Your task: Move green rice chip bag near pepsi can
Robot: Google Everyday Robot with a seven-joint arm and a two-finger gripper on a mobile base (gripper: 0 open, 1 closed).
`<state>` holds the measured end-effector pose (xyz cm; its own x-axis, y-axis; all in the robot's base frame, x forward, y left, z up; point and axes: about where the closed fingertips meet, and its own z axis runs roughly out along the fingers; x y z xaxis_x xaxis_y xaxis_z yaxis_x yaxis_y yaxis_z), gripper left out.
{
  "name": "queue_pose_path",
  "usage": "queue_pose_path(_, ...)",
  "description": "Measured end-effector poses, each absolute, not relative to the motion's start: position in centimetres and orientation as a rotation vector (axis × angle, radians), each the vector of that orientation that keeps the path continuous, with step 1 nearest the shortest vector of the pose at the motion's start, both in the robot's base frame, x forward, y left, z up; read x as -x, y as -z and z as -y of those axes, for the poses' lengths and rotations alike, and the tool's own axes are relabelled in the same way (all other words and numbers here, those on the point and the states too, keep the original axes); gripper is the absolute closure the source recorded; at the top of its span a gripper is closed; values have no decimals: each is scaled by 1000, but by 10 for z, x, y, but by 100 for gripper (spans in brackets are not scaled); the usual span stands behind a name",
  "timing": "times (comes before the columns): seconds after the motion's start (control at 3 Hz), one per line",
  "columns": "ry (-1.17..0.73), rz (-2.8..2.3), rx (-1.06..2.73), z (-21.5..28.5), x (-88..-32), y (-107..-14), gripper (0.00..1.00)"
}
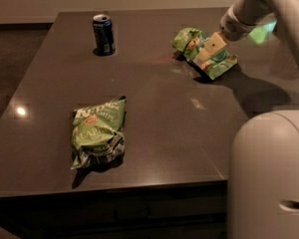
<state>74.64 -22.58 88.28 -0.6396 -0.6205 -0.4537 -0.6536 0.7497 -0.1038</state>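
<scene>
The green rice chip bag (220,62) lies flat on the dark table at the far right, wrinkly, with chip pictures on it. The pepsi can (103,34) stands upright at the far left of the table, well apart from the bag. My gripper (208,50) reaches in from the upper right and is over the middle of the rice chip bag, its pale fingers (212,46) pointing down at it and hiding part of the bag.
A larger lime-green Kettle bag (97,131) lies near the table's front edge at the left. The dark table (164,113) ends in a front edge below it. My arm's white body (269,173) fills the lower right.
</scene>
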Motion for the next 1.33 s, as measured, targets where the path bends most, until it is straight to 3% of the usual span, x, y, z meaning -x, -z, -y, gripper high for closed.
queue_pose_path(0.33, -143, -2517, 975, 206, -760, -858, 3)
queue_pose_path(1.33, -133, -2503, 1153, 154, -760, -875, 72)
